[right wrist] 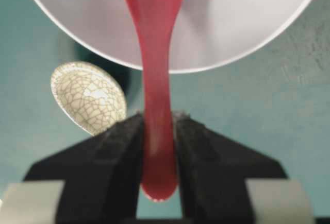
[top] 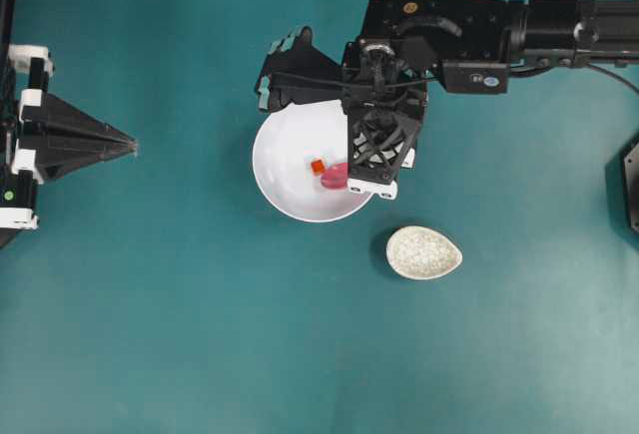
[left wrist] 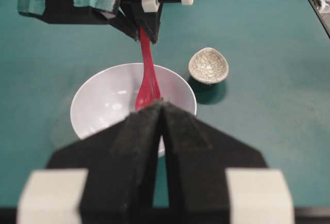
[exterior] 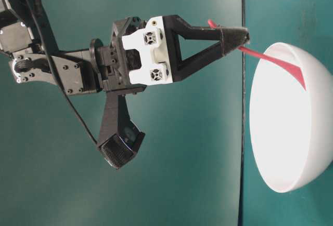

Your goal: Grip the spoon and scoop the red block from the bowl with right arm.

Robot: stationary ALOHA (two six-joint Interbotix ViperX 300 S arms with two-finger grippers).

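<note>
The white bowl [top: 288, 145] sits mid-table with the tiny red block [top: 318, 166] inside it. The pink-red spoon [top: 334, 177] dips into the bowl, its scoop just right of the block; I cannot tell whether they touch. My right gripper [top: 380, 167] hangs over the bowl's right rim, shut on the spoon's handle [right wrist: 157, 95], which is pinched between the black fingers [right wrist: 121, 147]. The table-level view shows the handle [exterior: 270, 60] slanting from the right gripper [exterior: 237, 36] down over the bowl's rim [exterior: 291, 127]. My left gripper [top: 132, 147] rests far left, shut and empty.
A small oval crackle-patterned dish [top: 424, 252] stands just right of and nearer than the bowl, also seen as the dish [left wrist: 208, 65] in the left wrist view. A black fixture [top: 629, 185] sits at the right table edge.
</note>
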